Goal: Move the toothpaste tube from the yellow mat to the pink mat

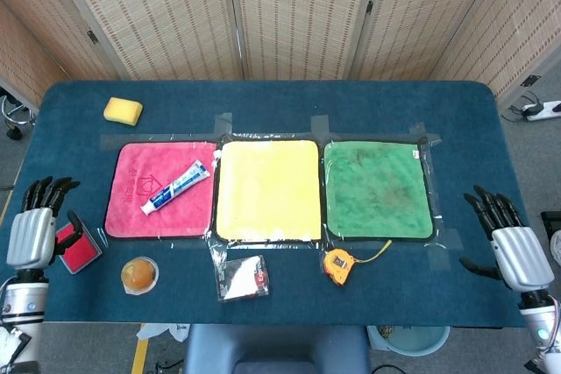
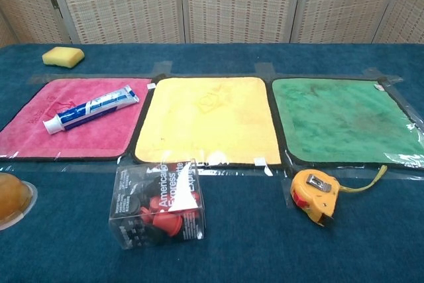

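The blue and white toothpaste tube (image 1: 175, 187) (image 2: 91, 109) lies diagonally on the pink mat (image 1: 131, 216) (image 2: 33, 134). Beside it the yellow mat (image 1: 267, 190) (image 2: 207, 120) is bare. My left hand (image 1: 33, 225) hangs at the table's left edge, far from the tube, fingers spread and empty. My right hand (image 1: 513, 247) is at the right edge, fingers also apart and holding nothing. Neither hand shows in the chest view.
A green mat (image 1: 377, 190) lies right of the yellow one. A yellow sponge (image 1: 123, 110) sits at the back left. Along the front are a red box (image 1: 74, 247), an orange cup (image 1: 139, 274), a clear packet (image 1: 241, 276) and a tape measure (image 1: 337, 262).
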